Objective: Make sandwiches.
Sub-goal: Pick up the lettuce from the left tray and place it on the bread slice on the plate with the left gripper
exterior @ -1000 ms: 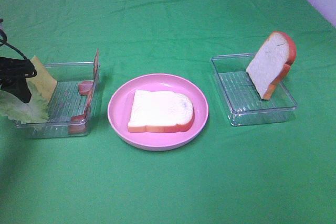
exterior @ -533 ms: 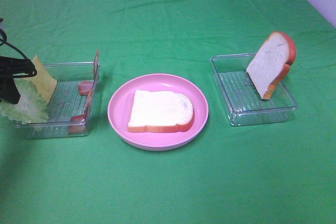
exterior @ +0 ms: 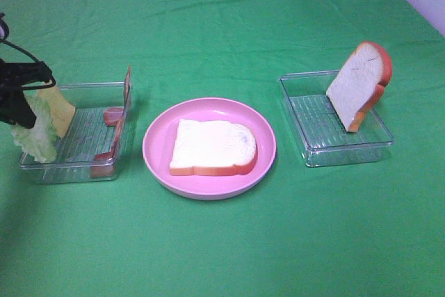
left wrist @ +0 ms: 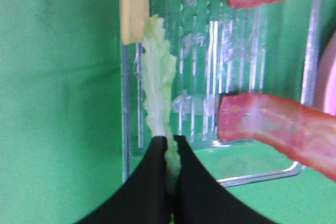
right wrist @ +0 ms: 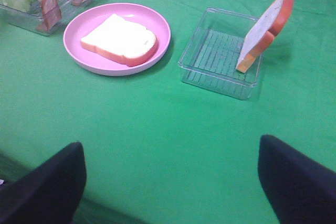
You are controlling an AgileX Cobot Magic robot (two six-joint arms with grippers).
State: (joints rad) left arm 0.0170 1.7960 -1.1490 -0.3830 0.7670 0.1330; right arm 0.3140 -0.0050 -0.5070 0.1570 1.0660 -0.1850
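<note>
Left gripper (left wrist: 169, 140): jaws clenched on lettuce leaf (left wrist: 159, 82) edge. Leaf judged light, thin, floppy; edge pinch suits it. Right gripper (right wrist: 169, 145): jaws released.

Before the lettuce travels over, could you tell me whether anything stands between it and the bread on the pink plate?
Yes: bacon strips stand against the tray wall nearest the plate, between the lettuce and the bread.
</note>
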